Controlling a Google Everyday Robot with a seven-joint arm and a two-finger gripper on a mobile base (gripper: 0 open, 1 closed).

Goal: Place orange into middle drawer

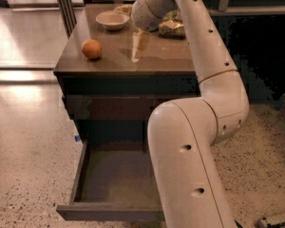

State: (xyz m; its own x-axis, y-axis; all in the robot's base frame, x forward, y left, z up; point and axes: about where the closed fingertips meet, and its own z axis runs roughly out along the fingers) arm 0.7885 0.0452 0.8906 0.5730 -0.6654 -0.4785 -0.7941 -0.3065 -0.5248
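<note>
- The gripper points down over the middle of the cabinet top; I cannot tell whether it is clenched or released.
- The orange sits to its left, apart and unheld.
- The middle drawer below is pulled out.

Orange: small, round, dull-skinned; sits on the desk near its front left corner.
Middle drawer: dark brown, shallow, pulled well out below the desk, grey-brown floor showing.
Pincer: points down over the desk's middle, apart from the orange.
</note>
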